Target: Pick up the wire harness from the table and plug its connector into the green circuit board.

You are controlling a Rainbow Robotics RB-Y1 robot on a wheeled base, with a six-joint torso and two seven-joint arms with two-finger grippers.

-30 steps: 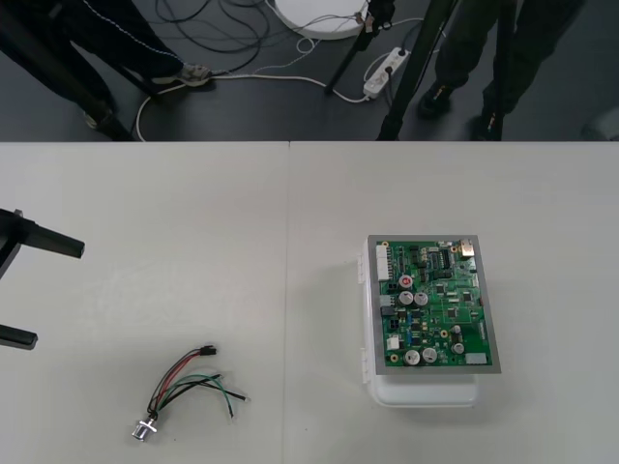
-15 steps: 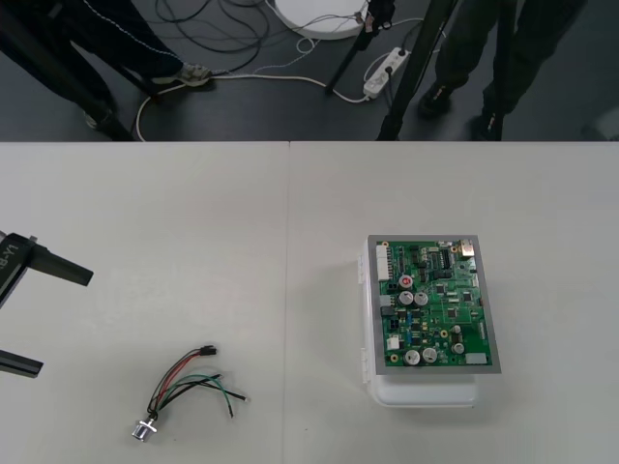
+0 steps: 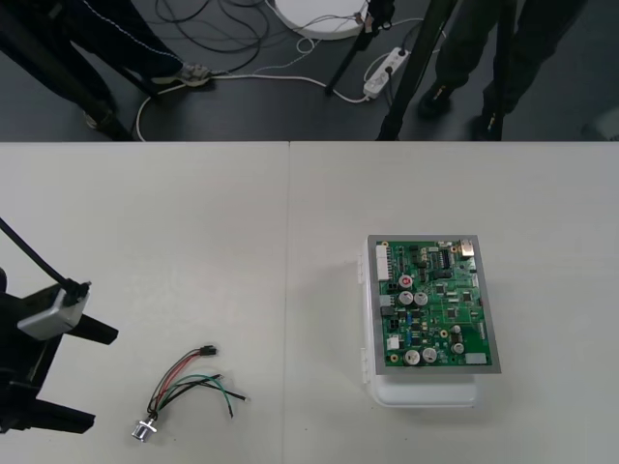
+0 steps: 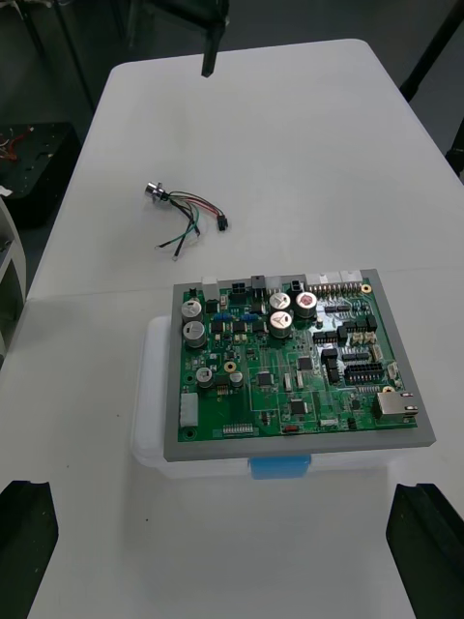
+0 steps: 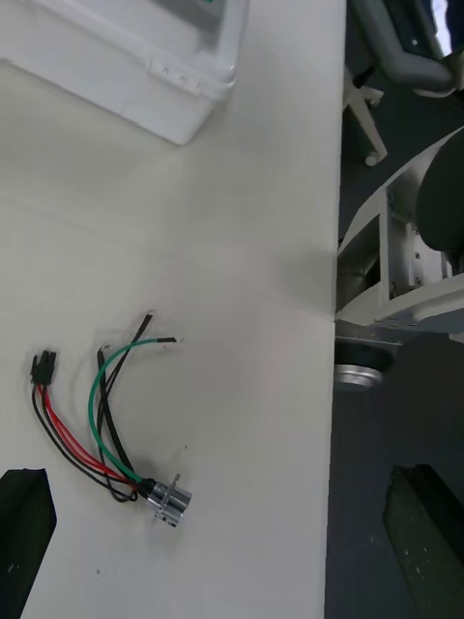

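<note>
While the left gripper hangs low over the left edge of the table, its two black fingers stand wide apart with nothing between them. The left wrist view confirms this, with the fingers spread apart and the harness on the table between and ahead of them.

Just to the right of that gripper, near it but not touching, the wire harness lies flat on the table. Its small black plug is at the far end, and its round metal socket is at the near end, closest to the robot. Red and black wires run from plug to socket. The green wires bow out to the right and end loose.

Further right, well apart from the harness, the green circuit board sits flat on its white base. The base sticks out past the board's near and left sides. The plug lies on the table, not in the board.

The right gripper is also open and empty, its fingers set far apart. The board lies just ahead of it, between it and the harness.
</note>
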